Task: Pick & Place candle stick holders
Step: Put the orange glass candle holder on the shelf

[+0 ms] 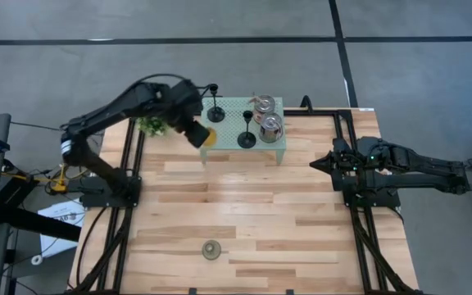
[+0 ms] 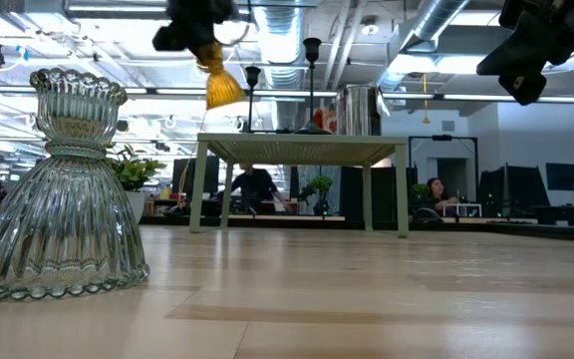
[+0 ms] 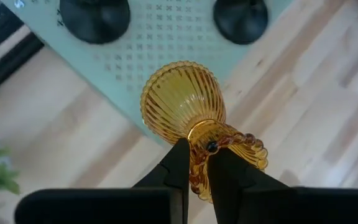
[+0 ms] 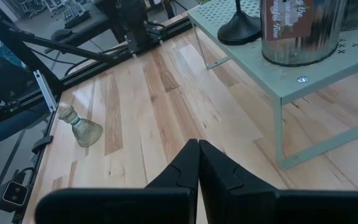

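My left gripper is shut on the amber glass holder, in the air over the near left corner of the pale green shelf. Two black stemmed holders and two silvery jar-like holders stand on the shelf on their bases. The pale green glass holder stands upright on its wide base near the table's front edge; it also shows in the low view. My right gripper is shut and empty at the table's right side. My left gripper pinches the amber holder's narrow beaded end between its two fingers. The fingers slant down from the table's left side. The holder is lifted clear, and its wide ribbed bell hangs tilted below the fingers, above the level of the shelf top.
A small green potted plant stands left of the shelf, under my left arm. Black rails run along the table's left and right sides. Bare wood lies between the shelf and the green holder.
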`<state>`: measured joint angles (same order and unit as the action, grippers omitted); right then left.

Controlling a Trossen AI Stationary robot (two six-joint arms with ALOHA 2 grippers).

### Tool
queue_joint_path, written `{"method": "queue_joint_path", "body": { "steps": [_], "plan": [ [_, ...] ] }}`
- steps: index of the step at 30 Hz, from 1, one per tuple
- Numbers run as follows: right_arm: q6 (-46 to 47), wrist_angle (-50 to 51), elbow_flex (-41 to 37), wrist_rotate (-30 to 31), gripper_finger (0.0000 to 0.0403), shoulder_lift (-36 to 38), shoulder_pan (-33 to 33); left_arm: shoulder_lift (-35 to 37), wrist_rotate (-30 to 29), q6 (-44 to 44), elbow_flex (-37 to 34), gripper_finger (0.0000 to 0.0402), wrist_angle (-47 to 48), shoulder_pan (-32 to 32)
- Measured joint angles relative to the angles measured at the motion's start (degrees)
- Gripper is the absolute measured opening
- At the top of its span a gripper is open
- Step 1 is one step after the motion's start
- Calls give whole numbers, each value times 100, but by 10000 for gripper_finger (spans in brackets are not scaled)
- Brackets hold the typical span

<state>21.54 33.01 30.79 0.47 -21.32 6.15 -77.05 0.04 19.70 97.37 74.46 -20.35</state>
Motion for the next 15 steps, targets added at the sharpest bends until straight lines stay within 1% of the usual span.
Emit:
{"method": "queue_joint_path", "body": {
  "steps": [5, 9, 11, 15],
  "plan": [
    [0, 0, 0, 0, 0, 0, 0, -624, 94, -518, 469, 35, 132, -348],
    [0, 2, 0, 0, 0, 0, -1, -1025, 167, -794, 820, 35, 547, -585],
    [0, 3, 0, 0, 0, 0, -1, -1140, 170, -906, 924, 35, 749, -648],
    [-1, 5, 0, 35, 0, 0, -2, -1211, 205, -942, 993, 35, 729, -722]
  ]
}}
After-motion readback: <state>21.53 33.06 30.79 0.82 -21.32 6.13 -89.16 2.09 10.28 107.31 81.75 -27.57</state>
